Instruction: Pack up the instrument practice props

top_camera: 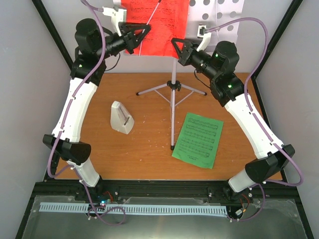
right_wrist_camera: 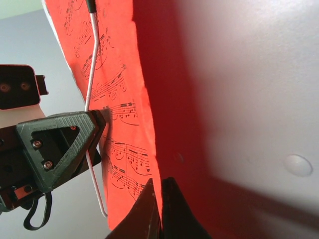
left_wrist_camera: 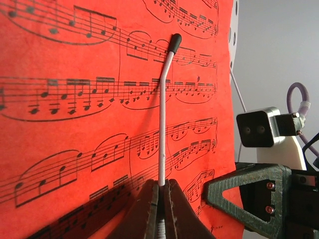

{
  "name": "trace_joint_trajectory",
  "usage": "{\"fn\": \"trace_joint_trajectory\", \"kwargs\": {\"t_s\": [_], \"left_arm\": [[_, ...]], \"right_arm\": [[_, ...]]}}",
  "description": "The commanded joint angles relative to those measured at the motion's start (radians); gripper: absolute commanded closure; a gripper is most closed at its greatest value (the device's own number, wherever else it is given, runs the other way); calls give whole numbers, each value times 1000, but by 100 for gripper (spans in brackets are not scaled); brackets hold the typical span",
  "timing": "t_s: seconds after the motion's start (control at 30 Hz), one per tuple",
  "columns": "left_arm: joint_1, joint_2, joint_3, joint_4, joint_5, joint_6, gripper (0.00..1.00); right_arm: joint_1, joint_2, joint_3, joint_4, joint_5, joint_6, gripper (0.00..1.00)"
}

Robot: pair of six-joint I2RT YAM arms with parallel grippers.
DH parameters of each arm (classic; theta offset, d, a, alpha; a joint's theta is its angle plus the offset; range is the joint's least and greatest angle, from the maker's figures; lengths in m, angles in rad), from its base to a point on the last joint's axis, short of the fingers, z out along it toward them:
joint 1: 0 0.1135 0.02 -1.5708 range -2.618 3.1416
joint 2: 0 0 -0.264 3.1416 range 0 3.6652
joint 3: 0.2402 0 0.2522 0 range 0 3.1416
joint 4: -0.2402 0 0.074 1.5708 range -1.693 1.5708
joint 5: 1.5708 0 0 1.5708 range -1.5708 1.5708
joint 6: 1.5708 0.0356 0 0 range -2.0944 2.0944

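Observation:
The white perforated music stand (top_camera: 224, 10) rises on its thin silver tripod (top_camera: 173, 89) at the back of the table. A red sheet-music page (top_camera: 159, 25) rests against it. My left gripper (left_wrist_camera: 163, 183) is shut on the stand's thin white page-retainer wire (left_wrist_camera: 164, 99), which crosses the red page (left_wrist_camera: 89, 124). My right gripper (right_wrist_camera: 160, 186) is shut on the red page's (right_wrist_camera: 124, 114) right edge, in front of the stand's white desk (right_wrist_camera: 239, 99). A green page (top_camera: 198, 139) lies flat on the table to the right. The small white metronome (top_camera: 120, 118) stands to the left.
Both arms reach up and back, close together, with the left gripper (top_camera: 144, 34) and right gripper (top_camera: 175, 46) about a hand's width apart. The tripod's legs spread across the rear middle of the wooden table (top_camera: 149, 154). Black frame posts (top_camera: 52, 30) and pale walls close in both sides.

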Motion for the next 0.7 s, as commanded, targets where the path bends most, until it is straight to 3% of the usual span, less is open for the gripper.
{"fn": "trace_joint_trajectory", "kwargs": {"t_s": [0.0,0.17,0.43,0.67], "left_arm": [[-4,-49,-54,112,37,1,100],[-4,-89,-136,212,58,-8,100],[-4,-92,-147,230,60,-16,100],[-4,-88,-150,242,63,-30,100]], "right_arm": [[-2,-45,-23,10,42,-16,97],[-2,-65,-36,2,70,-25,97],[-3,-101,-64,6,100,-35,97],[-36,-283,-209,8,340,-115,97]]}}
